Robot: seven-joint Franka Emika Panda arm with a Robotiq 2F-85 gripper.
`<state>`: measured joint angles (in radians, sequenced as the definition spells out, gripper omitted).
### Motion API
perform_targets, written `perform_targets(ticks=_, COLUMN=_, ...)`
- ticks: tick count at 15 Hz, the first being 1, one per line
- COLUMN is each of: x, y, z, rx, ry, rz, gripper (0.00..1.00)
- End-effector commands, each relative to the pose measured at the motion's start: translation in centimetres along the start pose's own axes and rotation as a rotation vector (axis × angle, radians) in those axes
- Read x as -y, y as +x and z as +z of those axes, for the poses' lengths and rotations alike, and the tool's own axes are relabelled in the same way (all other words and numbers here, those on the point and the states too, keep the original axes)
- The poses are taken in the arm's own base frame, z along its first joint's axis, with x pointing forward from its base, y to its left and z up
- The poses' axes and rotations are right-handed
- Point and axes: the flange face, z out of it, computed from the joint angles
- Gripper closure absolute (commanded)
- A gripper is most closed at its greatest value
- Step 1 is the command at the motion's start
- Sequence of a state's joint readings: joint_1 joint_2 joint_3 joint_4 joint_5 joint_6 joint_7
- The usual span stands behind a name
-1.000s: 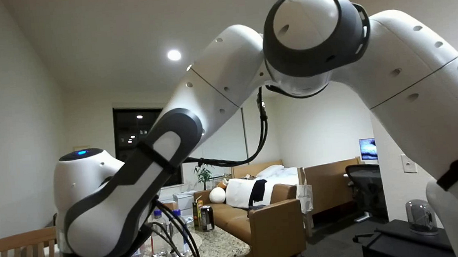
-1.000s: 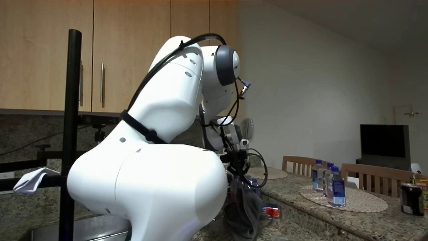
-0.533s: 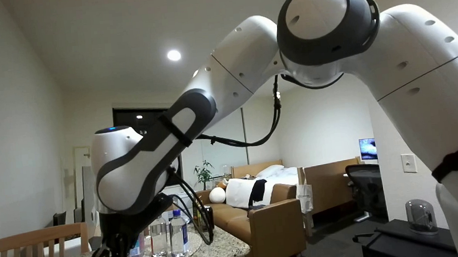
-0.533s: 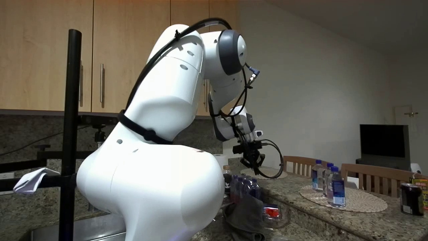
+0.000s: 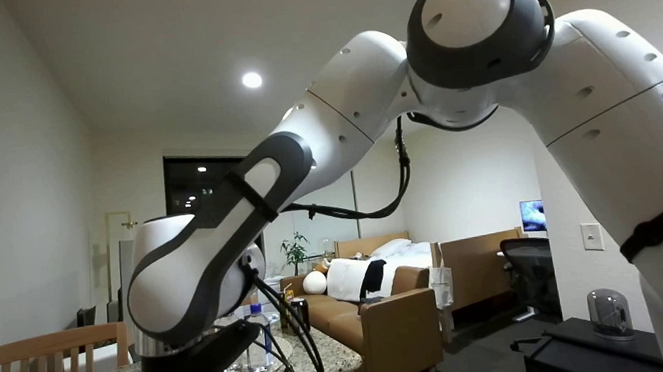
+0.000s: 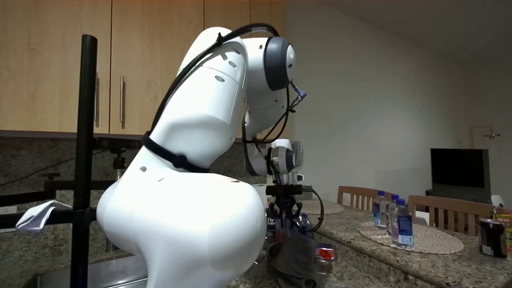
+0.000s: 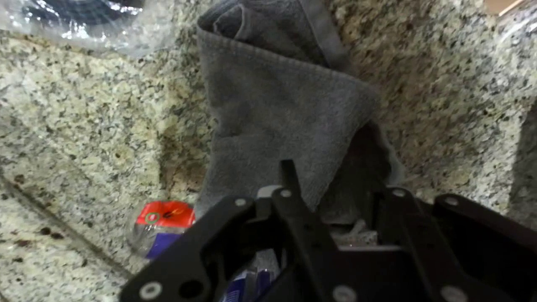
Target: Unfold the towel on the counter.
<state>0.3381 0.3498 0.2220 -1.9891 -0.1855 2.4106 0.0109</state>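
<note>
In the wrist view the grey towel [image 7: 277, 105] lies bunched and folded over on the speckled counter [image 7: 117, 113]. A hemmed edge crosses its upper part, a corner curls at the top, and a dark hollow shows under a fold at lower right. My gripper [image 7: 333, 184] is over its lower part with the fingers apart, holding nothing that I can see; it hides that end. In an exterior view the gripper [image 6: 285, 216] points down just above the crumpled towel [image 6: 294, 256]; whether they touch I cannot tell. The towel does not show in the view with the gripper cut off below.
A clear package with a red label [image 7: 168, 214] lies beside the towel, and a plastic-wrapped thing [image 7: 84, 21] at upper left. Bottles [image 6: 306, 224] stand just behind the gripper. On the raised ledge are bottles on a woven mat [image 6: 436, 242] and a dark can [image 6: 493, 238].
A second ago the towel hung from the gripper. Half a second ago the gripper was raised and tilted away, the towel down on the counter. Now it has come back down over the towel, pointing downward.
</note>
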Motion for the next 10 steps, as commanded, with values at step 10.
perform_targets(ticks=10, x=9.2, y=-1.0, z=7.7, rx=-0.09, ry=-0.139, rz=0.242, gripper=0.0)
